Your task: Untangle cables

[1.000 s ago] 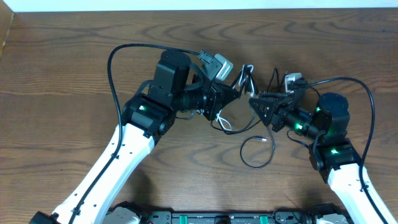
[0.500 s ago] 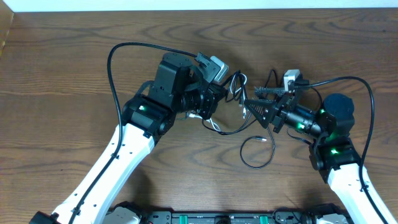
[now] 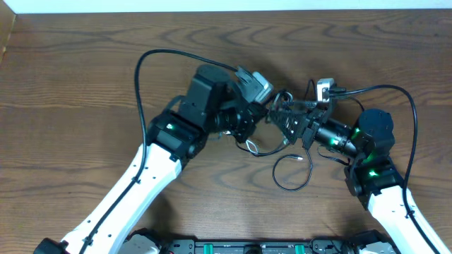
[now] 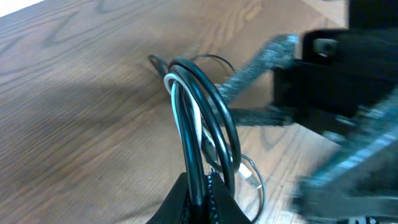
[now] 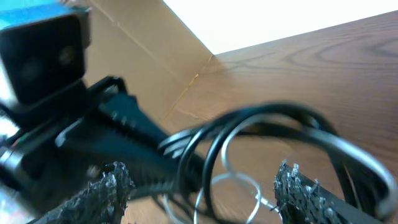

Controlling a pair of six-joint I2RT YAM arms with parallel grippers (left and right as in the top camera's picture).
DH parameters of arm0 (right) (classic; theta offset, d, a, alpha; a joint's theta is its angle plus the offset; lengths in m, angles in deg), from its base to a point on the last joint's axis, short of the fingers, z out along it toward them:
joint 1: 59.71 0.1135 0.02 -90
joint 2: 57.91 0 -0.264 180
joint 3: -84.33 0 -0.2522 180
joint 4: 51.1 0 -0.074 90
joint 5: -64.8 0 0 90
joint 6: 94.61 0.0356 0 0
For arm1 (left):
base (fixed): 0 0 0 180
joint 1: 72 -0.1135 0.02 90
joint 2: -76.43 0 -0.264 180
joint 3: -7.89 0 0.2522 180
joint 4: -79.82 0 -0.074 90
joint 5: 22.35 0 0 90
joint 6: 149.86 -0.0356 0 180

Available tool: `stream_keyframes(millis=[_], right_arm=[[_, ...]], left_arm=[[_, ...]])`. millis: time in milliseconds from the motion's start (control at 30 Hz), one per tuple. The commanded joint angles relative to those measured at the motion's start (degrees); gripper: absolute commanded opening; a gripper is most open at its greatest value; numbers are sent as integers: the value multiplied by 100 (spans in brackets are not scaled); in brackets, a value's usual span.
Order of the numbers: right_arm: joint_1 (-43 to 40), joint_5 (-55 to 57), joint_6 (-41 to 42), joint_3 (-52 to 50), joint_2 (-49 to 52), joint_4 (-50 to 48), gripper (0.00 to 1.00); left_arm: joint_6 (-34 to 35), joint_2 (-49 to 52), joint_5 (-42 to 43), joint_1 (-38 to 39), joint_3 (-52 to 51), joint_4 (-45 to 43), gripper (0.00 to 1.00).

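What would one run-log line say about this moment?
left gripper: shut on cables | right gripper: open, cables between its fingers | loose black cable: lying on table | task: untangling unfinished

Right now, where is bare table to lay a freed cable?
Free: left of the left arm, and the far table edge strip. Crowded: the centre, where left gripper and right gripper meet at the cable bundle, with a black loop just nearer.
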Motion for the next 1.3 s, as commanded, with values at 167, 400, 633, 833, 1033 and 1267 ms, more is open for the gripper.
stream_keyframes(millis=[167,400,633,833,1033,1267], right_arm=[[42,348,179,48,-11,-13,66],[42,369,179,48,-11,-15,54],[42,363,179,48,-11,-13,59],[42,363,177,48,-11,-15,51],[42,361,177,48,-11,-13,37],[42,313,177,48,-11,-13,26]], left_arm=[[-286,-31,31,146,83,-26,8],[-289,-31,142,164,83,-31,8],[-289,-31,227,291,83,-31,7],[-286,-31,225,332,83,-28,7],[-286,-31,225,332,83,-31,8],[-286,-31,66,332,83,-31,7]])
